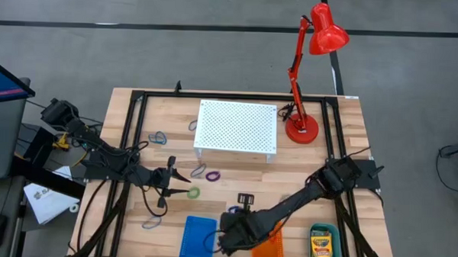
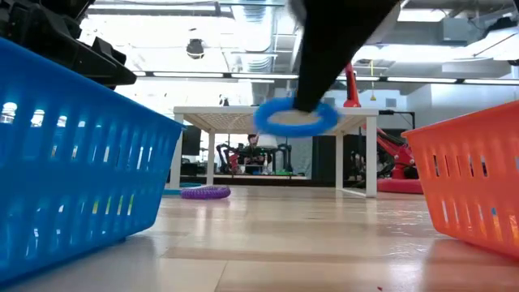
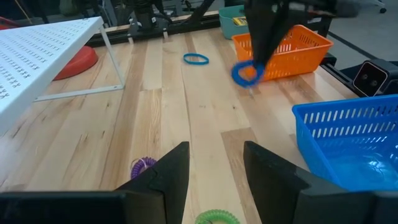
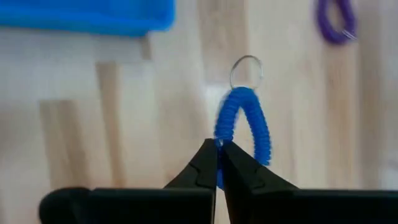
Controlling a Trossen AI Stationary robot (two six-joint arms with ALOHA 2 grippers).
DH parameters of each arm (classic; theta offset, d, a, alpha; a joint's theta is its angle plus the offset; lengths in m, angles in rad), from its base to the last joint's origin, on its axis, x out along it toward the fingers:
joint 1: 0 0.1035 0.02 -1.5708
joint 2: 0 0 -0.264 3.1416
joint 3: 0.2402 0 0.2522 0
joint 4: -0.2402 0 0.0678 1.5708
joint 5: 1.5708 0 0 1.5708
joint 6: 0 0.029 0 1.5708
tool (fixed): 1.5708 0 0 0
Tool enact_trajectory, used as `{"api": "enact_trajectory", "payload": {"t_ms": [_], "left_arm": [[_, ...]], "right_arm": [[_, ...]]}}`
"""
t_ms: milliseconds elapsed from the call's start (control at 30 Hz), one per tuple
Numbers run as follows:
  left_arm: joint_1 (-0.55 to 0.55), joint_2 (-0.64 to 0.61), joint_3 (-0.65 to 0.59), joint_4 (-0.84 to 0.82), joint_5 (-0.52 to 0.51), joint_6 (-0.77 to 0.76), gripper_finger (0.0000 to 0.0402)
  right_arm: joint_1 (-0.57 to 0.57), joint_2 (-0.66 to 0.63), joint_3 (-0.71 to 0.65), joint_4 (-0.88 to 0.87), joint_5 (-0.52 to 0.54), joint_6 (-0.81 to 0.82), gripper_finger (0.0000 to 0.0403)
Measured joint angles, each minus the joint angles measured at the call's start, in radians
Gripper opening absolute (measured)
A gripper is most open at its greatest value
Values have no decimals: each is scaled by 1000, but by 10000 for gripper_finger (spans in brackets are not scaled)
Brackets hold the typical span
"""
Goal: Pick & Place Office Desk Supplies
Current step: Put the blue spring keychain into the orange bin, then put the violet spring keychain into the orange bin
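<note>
Right end effector (image 4: 219, 163), fully closed on the edge of a blue coiled plastic loop (image 4: 244, 127) near the bench's front edge; so thin a pinch may slip.

High view looks down at an angle on the table (image 1: 234, 186). Low view sits at tabletop level. Both show the blue basket (image 1: 197, 239) and orange basket (image 2: 474, 182).

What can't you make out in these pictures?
- High view: the right tool and its blue coil loop are hidden beneath the arm.
- Low view: the blue basket hides the table's left side; its contents can't be seen.
- High view: the crayon box label is too small to read.
</note>
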Motion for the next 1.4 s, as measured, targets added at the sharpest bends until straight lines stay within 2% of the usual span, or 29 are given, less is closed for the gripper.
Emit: {"api": "enact_trajectory", "payload": {"t_ms": [133,300,633,800,1200,1400], "left_arm": [[0,0,0,-2,0,0,144],[0,0,0,-2,0,0,144],[0,0,0,1,0,-9,144],[0,0,0,1,0,-11,144],[0,0,0,-2,29,-15,144],[0,0,0,-2,29,-16,144]], "right_arm": [[52,-1,87,-132,12,105,1],[134,-2,106,-251,-64,300,1],[267,-2,106,-245,-128,577,0],[277,-2,106,-242,-104,592,12],[274,-2,105,-245,-64,589,113],[276,-2,105,-247,-3,563,137]]}}
